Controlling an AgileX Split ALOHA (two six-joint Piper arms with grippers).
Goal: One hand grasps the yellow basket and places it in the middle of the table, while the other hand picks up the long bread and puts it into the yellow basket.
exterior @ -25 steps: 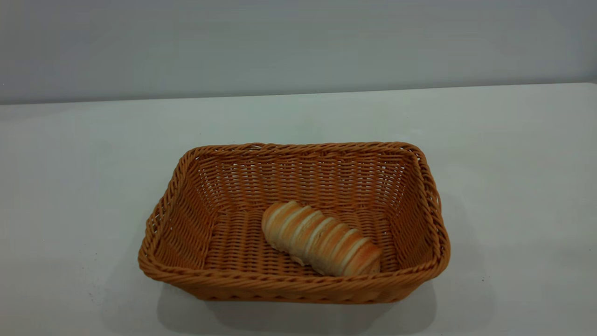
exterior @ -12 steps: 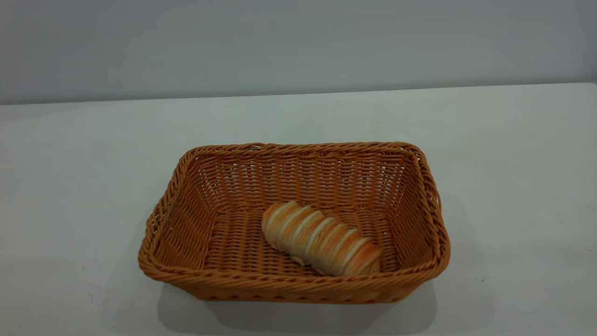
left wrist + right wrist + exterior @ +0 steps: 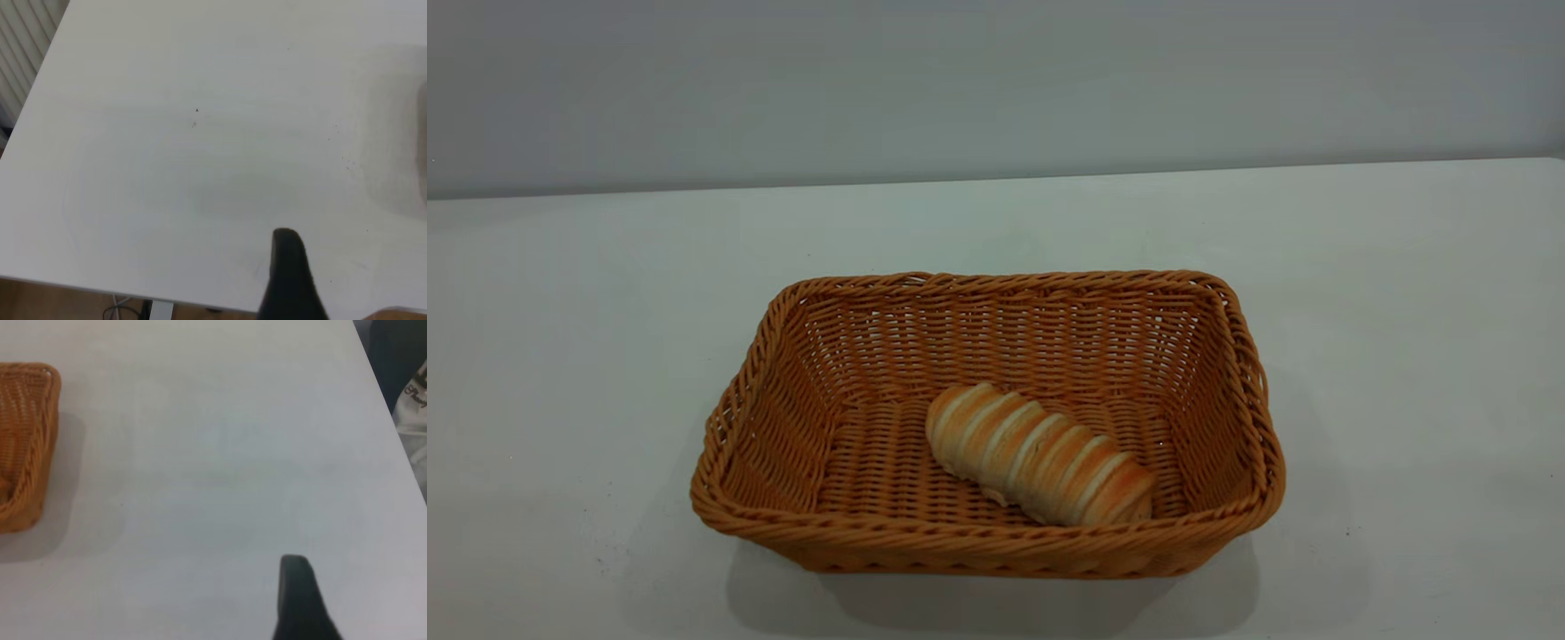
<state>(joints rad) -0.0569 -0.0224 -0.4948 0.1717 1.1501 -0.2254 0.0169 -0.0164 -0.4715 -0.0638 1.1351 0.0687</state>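
Observation:
The yellow basket (image 3: 996, 551) stands on the white table (image 3: 560, 311), in the middle and toward the front. The long bread (image 3: 1039, 453) lies slantwise on the basket's floor, right of its centre. No arm shows in the exterior view. My left gripper (image 3: 288, 267) shows only as a dark tip over bare table, with no basket in its view. My right gripper (image 3: 297, 593) shows as a dark tip over bare table, well away from the basket's corner (image 3: 27, 440). Neither gripper touches anything.
The left wrist view shows the table's edge (image 3: 100, 287) with floor and cables below it. The right wrist view shows the table's far edge with dark cloth and a white printed fabric (image 3: 410, 393) beyond it. A grey wall stands behind the table.

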